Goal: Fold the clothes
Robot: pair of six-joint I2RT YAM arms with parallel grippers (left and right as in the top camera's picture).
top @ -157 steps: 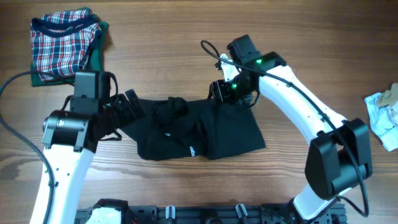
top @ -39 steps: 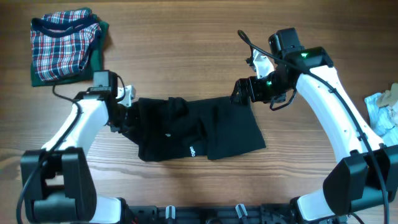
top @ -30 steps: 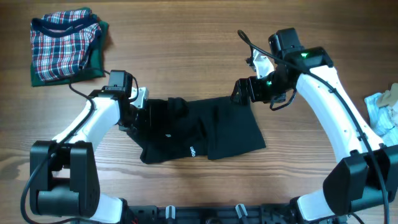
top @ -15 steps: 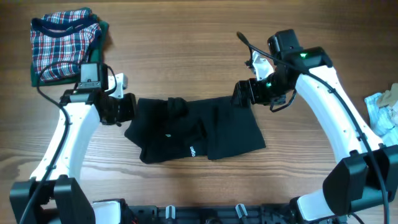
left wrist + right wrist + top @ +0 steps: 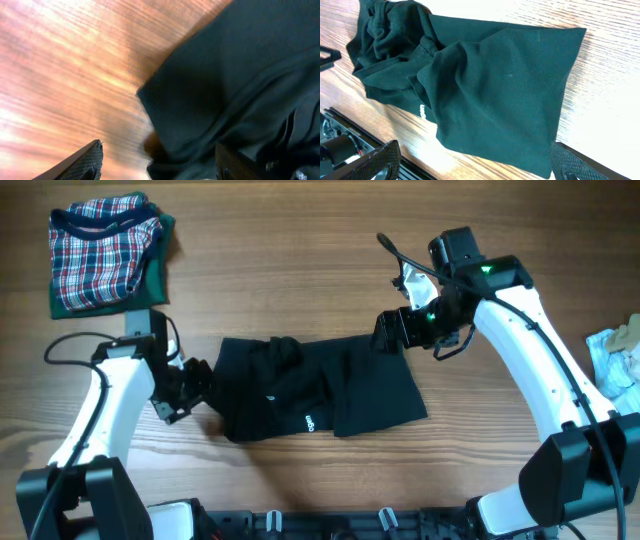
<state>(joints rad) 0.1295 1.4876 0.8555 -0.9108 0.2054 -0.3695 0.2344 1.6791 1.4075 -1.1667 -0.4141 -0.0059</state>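
A black garment [image 5: 315, 385] lies crumpled across the middle of the wooden table, bunched near its top left. My left gripper [image 5: 192, 383] is at the garment's left edge, low to the table. In the left wrist view the gripper [image 5: 159, 146] is open, with a corner of the black cloth [image 5: 225, 85] between the jaws; the picture is blurred. My right gripper [image 5: 388, 330] hovers at the garment's upper right corner. In the right wrist view the gripper [image 5: 475, 146] is open wide and empty above the cloth [image 5: 490, 85].
A folded stack with a plaid garment [image 5: 105, 250] on top sits at the far left corner. A crumpled light cloth [image 5: 617, 365] lies at the right edge. A black rail [image 5: 330, 525] runs along the table's near edge.
My left arm pushed into the garment's left side, drew back to the left, then dropped toward the near-left corner of the cloth. The right arm rose a little and moved to the right.
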